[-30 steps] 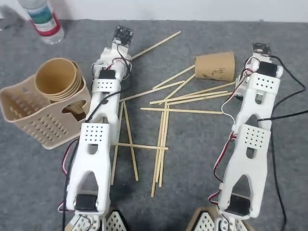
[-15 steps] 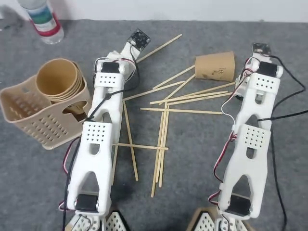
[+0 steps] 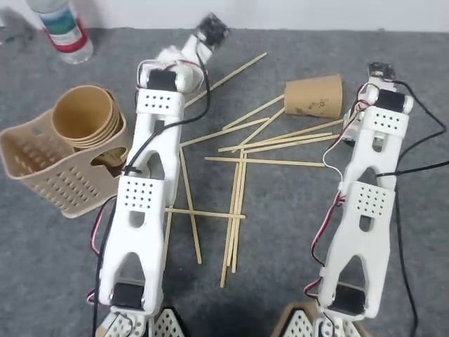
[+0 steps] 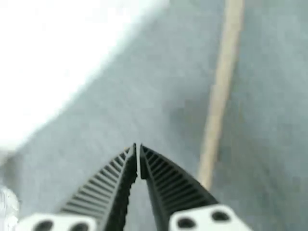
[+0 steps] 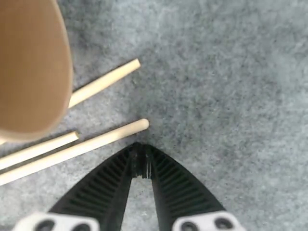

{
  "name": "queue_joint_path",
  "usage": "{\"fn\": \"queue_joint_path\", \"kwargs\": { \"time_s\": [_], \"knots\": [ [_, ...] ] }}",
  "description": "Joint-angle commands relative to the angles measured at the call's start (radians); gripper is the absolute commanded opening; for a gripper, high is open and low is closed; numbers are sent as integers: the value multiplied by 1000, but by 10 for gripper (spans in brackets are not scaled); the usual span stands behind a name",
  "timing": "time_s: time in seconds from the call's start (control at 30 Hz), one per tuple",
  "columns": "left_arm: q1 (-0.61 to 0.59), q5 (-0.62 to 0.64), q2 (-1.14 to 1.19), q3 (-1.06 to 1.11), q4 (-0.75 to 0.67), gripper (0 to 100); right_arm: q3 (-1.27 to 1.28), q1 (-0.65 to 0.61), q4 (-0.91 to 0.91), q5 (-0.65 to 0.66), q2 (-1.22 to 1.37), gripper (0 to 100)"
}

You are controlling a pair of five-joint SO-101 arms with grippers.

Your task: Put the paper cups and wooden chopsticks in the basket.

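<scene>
Several wooden chopsticks lie scattered across the grey mat between the two arms. One paper cup lies on its side at the back right. A stack of paper cups stands in the beige basket on the left. My left gripper is shut and holds nothing, hovering over bare mat beside a single chopstick near the table's back edge. My right gripper is shut and holds nothing. It sits low by the ends of two chopsticks, close to the lying cup.
A plastic bottle stands at the back left corner. The rest of the basket looks empty. A white wall runs along the back of the mat. The left arm stretches far back, past the basket.
The left arm has stretched farther toward the back of the table and swung to the right, away from the basket. The right arm has stayed still.
</scene>
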Motion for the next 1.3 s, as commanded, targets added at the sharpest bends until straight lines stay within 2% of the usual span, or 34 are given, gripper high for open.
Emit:
{"fn": "queue_joint_path", "kwargs": {
  "time_s": [0.0, 0.13, 0.23, 0.3, 0.5, 0.73, 0.87, 0.97, 1.03, 1.13, 1.2, 1.27],
  "knots": [
    [-2, 63, 104, -19, -282, 13, -32, -16, 45, -2, -10, 8],
    [-9, 63, 207, -28, -325, 13, -32, -16, 45, -2, -10, 8],
    [-21, 63, 215, -30, -253, 14, -32, -24, 45, -2, -10, 8],
    [-23, 43, 210, -30, -180, 14, -32, -27, 45, -2, -10, 8],
    [0, -124, 207, -42, 60, 13, -32, -27, 45, -2, -10, 8],
    [74, -219, 169, -231, 407, 12, -32, -25, 45, -2, -10, 8],
    [118, -387, 133, -323, 641, 12, -32, -24, 45, -2, -10, 8],
    [98, -410, 55, -291, 629, 12, -32, -22, 45, -2, -10, 8],
    [81, -408, 26, -294, 562, 12, -32, -22, 45, -2, -12, 8],
    [44, -358, 58, -289, 273, 12, -34, -24, 45, -2, -12, 8],
    [32, -215, 118, -263, 83, 12, -34, -25, 45, -2, -12, 8],
    [34, -110, 189, -240, -44, 14, -34, -25, 45, -2, -12, 8]
  ]
}}
